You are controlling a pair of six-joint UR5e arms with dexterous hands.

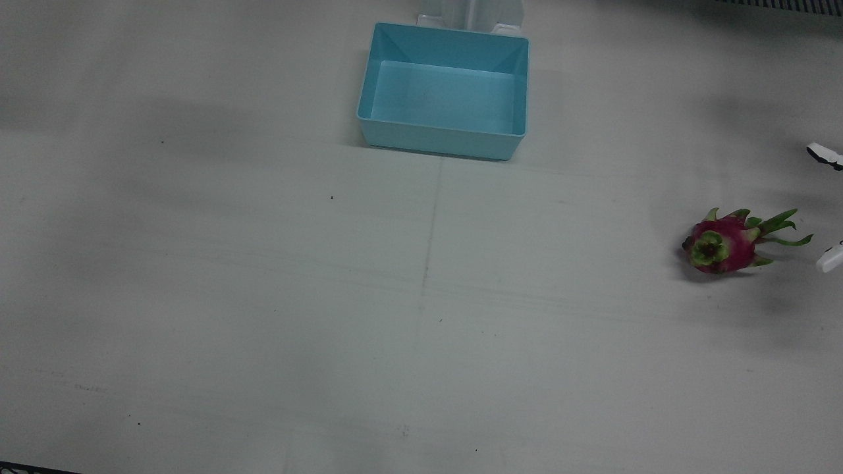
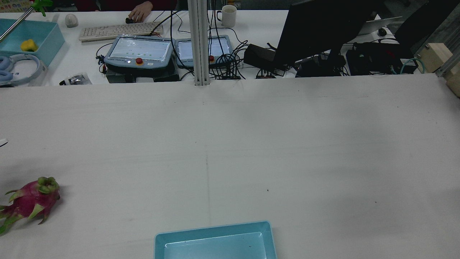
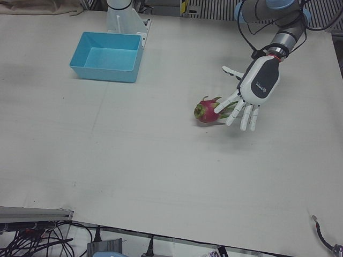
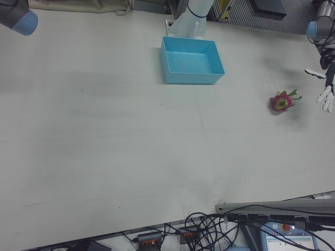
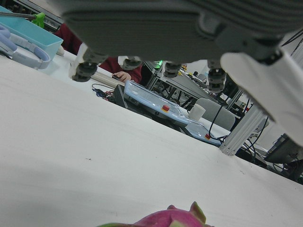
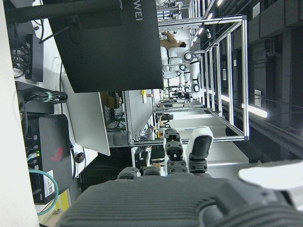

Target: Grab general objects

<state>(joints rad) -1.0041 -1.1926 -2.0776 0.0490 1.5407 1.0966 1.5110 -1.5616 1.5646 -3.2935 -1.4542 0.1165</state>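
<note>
Dragon fruit (image 3: 208, 111) lies on its side on the counter (image 3: 161, 171), on the left arm's half, well clear of the blue bin (image 3: 107, 56). Bin is empty. Blossom end faces away from the hand; the green leafy tips point toward it.

Left hand (image 3: 252, 91) hovers right beside the fruit, palm down, fingers (image 3: 242, 115) spread, holding nothing. From the left-front view the nearest finger overlaps the leafy tips; can't tell if it's actually touching. Left hand view shows the fruit's top just under the palm.

Right hand (image 6: 189, 189): only its own camera sees it, aimed up at the room. Fingers are straight out, nothing in them that I can see; it's open.

Handling, my read:
- Fairly heavy, firm oval body. Will roll on its long axis if nudged from one side.
- Skin smooth, a bit waxy, so some slip risk.
- Scales and leafy tips are flimsy; don't take hold there.
- Best hold: wrap across the fat middle, thumb opposing the fingers, from above.
</note>
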